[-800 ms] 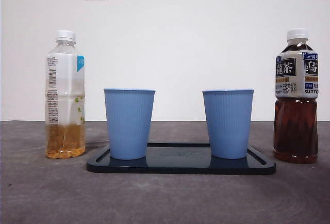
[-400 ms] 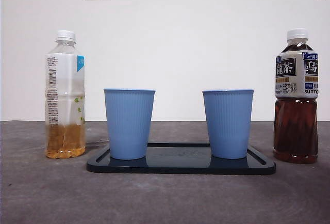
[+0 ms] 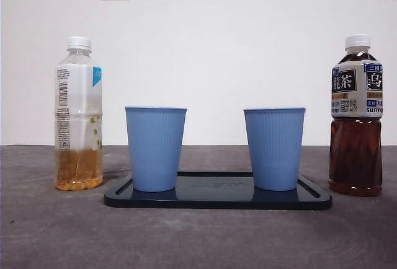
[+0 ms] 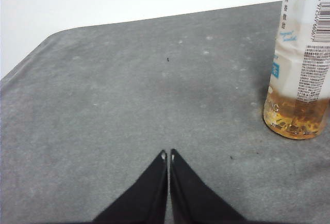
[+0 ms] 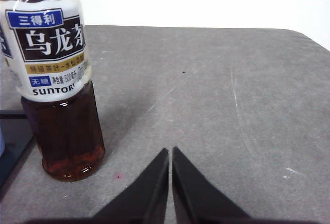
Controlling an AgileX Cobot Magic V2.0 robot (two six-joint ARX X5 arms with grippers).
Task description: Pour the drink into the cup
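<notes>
Blue cups (image 3: 156, 149) (image 3: 274, 149) stand empty-looking on the tray (image 3: 217, 198), capped bottles (image 3: 78, 114) (image 3: 355, 116) either side on the table (image 3: 198, 238). Nothing is started: left tool (image 4: 168, 155) and right tool (image 5: 170, 152) wait with tips together. Next, one must open and grasp a bottle.

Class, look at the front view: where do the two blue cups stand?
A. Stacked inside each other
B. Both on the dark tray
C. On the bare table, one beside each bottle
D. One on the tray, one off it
B: the left blue cup and the right blue cup both stand upright on the dark tray, apart from each other.
</notes>
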